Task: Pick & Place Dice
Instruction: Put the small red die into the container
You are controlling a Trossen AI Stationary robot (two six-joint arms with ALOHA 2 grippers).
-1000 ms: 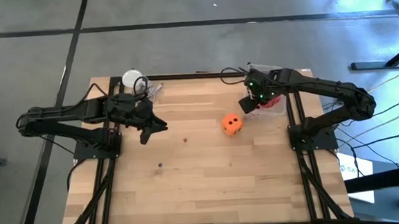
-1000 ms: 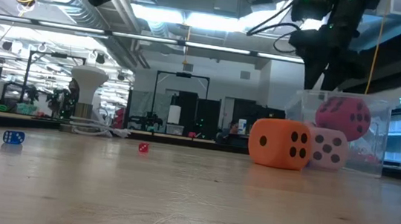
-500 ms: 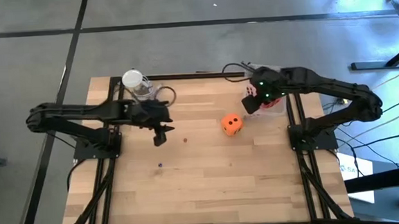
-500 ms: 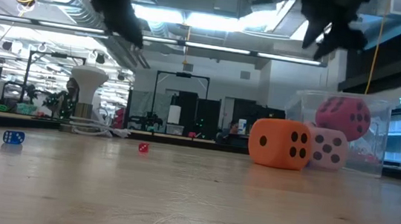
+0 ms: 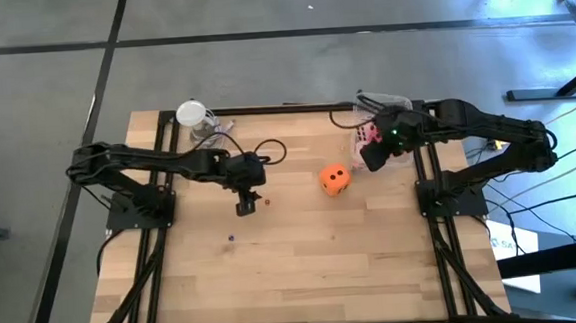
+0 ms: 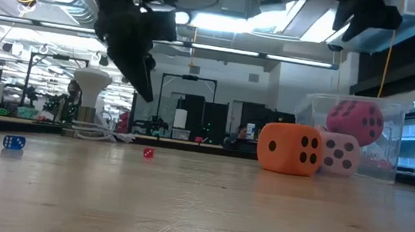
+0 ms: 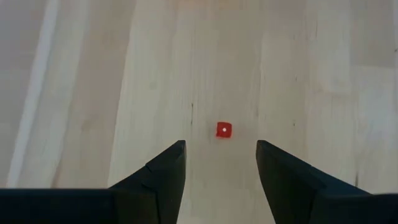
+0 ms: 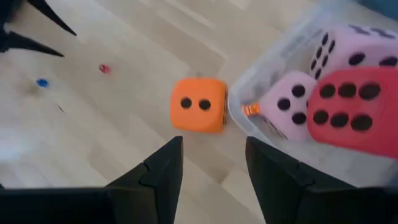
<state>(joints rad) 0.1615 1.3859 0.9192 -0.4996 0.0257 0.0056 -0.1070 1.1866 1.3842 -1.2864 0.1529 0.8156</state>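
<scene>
nearest the low camera, bare wooden table, nothing on the front part. further back on the left a tiny blue die sits on the wood, a tiny red die a bit right of it, well apart. left gripper hangs above the table just beside the tiny red die, fingers spread open, nothing between them; wrist view shows the red die on the wood ahead of the gap, not touched. orange die stands on the table right of centre, dark pips, four showing toward the low camera, two toward the right wrist camera. just behind it a clear plastic bin at the table's far right edge, orange die just beside its wall. inside the bin a red die with dark pips and two pale pink dice, packed touching. right gripper is up in the air between orange die and bin, fingers apart, holding nothing. far left corner: a white round container with a cable near it. room with lights and racks beyond the table.
</scene>
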